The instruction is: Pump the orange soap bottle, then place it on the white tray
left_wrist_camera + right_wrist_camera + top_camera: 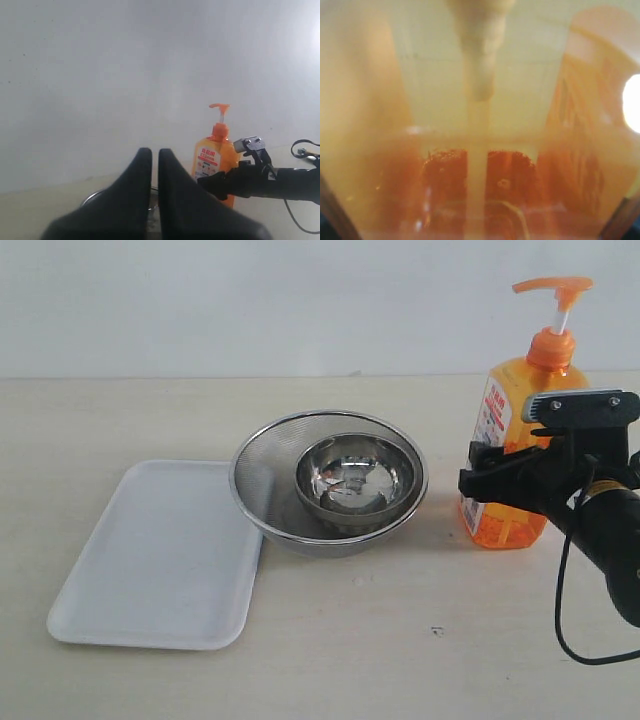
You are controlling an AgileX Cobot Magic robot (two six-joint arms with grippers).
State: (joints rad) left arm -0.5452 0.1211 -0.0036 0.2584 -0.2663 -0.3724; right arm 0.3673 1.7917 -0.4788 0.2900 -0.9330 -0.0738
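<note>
The orange soap bottle (510, 400) stands upright on the table at the right, its pump head (552, 285) raised on the white stem. My right gripper (490, 475) is open round the bottle's middle. In the right wrist view the bottle (480, 125) fills the space between the dark fingers at the frame's corners. The white tray (160, 550) lies flat at the left with nothing on it. My left gripper (155, 152) is held up in the air, shut and empty, looking across at the bottle (212, 157) and the right gripper (215, 182). It is outside the exterior view.
A round steel mesh strainer (265, 480) with a smaller steel bowl (355, 475) inside sits between tray and bottle, touching the tray's right edge. A black cable (565, 610) loops down from the right arm. A pale wall stands behind the table.
</note>
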